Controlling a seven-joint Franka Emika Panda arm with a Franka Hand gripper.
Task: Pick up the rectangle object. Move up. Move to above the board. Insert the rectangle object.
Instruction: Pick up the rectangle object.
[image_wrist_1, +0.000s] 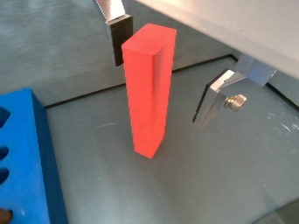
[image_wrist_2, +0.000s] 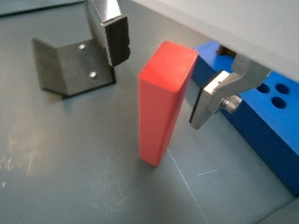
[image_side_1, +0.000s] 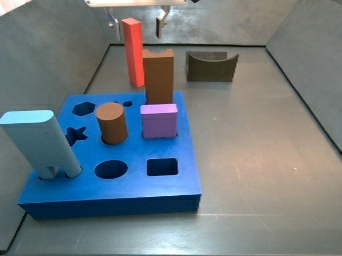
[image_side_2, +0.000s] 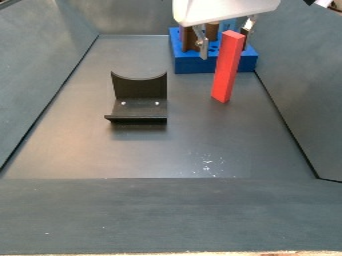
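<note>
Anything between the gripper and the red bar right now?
Nothing visible. The gripper is open and straddles the top of the rectangle object, which stands upright on the floor beside the board. The second wrist view shows clear gaps between each finger and the bar's faces.

Hand (image_wrist_1: 163, 70) pointing downward, low over the floor, silver fingers (image_wrist_2: 208, 98) spread apart, nothing gripped

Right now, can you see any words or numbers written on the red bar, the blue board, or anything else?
None: no words, numbers or signs can be read anywhere.
The rectangle object is plain, standing between the open hand's fingers.
The board, its pegs and the fixture are unmarked too.
</note>
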